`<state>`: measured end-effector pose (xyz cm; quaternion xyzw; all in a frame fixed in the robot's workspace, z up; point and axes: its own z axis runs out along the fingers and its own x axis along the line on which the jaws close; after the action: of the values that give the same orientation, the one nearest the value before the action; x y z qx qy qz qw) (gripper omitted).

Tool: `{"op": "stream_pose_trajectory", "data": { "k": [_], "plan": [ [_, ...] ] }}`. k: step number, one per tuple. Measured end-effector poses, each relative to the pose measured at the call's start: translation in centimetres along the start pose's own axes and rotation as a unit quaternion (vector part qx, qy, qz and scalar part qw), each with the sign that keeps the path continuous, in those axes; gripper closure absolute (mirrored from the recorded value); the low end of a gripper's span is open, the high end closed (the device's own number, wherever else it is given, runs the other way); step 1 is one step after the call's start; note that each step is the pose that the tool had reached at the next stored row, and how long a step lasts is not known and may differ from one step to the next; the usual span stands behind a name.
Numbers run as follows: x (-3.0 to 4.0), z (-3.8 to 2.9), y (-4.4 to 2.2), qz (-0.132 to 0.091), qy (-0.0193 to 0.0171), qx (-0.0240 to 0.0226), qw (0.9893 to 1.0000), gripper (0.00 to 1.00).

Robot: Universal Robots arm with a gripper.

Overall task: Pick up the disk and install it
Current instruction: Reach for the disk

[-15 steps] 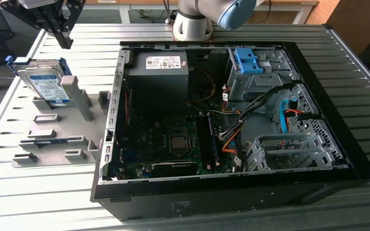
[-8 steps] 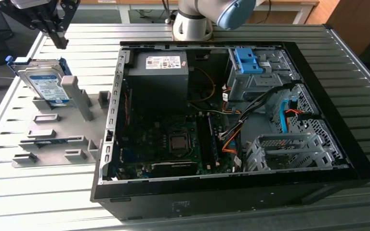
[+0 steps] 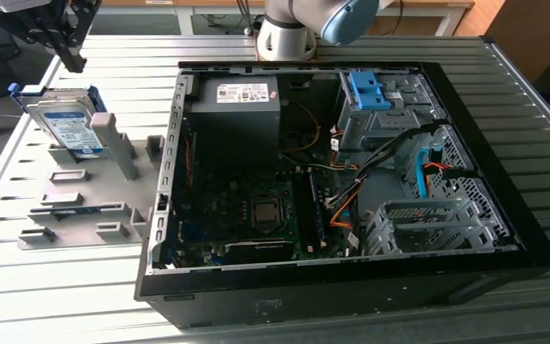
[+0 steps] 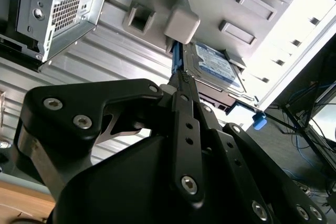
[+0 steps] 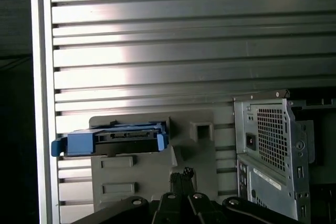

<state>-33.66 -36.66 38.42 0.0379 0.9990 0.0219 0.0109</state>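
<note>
The disk [image 3: 69, 129] is a silver hard drive with a blue-and-white label and blue side rails. It stands on edge, leaning in the grey holder [image 3: 94, 193] at the exterior view's left. My gripper [image 3: 76, 66] hangs in the air just above and behind the disk's top edge and does not touch it. Its fingers are shut together with nothing between them. In both wrist views the black fingertips [image 5: 182, 173] [image 4: 184, 77] point toward the disk [image 5: 126, 139] [image 4: 215, 64], with a gap left between them.
An open black computer case [image 3: 351, 179] lies on the slatted metal table [image 3: 543, 129] beside the holder. Inside are a power-supply box [image 3: 241, 93], a motherboard [image 3: 256, 208], a metal drive cage topped by a blue bracket [image 3: 371, 89], loose cables, and a lower metal cage [image 3: 428, 222].
</note>
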Motion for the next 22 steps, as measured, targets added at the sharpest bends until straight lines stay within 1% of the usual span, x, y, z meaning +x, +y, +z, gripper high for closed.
{"op": "stream_pose_trajectory", "data": {
  "k": [2, 11, 14, 16, 18, 19, 22],
  "plan": [
    [0.19, 0.01, 0.0, 0.0, 0.0, 0.0, 1.0, 0.89],
    [0.21, 0.01, 0.0, 0.0, 0.0, 0.0, 1.0, 0.89],
    [0.66, 0.0, 0.01, 0.0, 0.0, 0.0, 1.0, 0.89],
    [1.18, 0.0, 0.07, 0.0, -0.0001, 0.0, 1.0, 0.89],
    [1.39, 0.0, 0.12, 0.0, 0.0, 0.0, 1.0, 0.89],
    [1.43, 0.0, 0.17, 0.0, 0.0005, 0.0, 1.0, 0.89],
    [1.48, 0.01, 0.26, -0.006, 0.0049, 0.0002, 1.0, 0.89]
  ]
}}
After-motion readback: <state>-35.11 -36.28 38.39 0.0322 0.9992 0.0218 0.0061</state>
